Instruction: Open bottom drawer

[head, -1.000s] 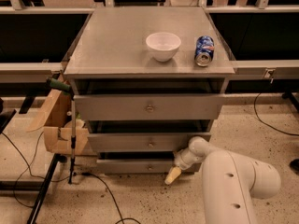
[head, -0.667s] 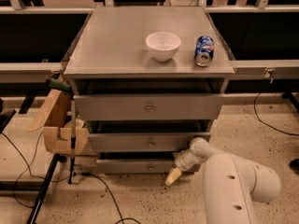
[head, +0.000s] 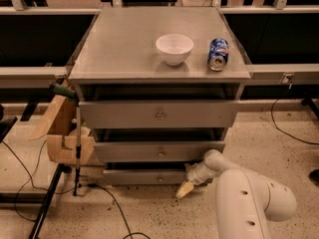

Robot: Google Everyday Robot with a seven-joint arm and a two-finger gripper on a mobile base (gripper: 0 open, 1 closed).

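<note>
The grey cabinet (head: 119, 49) kept its bottom drawer (head: 144, 177) just above the floor, with the robot's gripper (head: 184, 188) low at its right end, wide of the central knob (head: 160, 179). The gripper was mostly open. A pull from that corner risked slipping off or jamming the drawer askew.

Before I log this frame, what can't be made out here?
All in the camera view:
- Whether the gripper, low at the right end of the bottom drawer, touches it: the arm covers that corner.
- Drawer contents: hidden behind the fronts.
- Can lettering: too small to read.
- Arm's base: cut off by the bottom edge.
</note>
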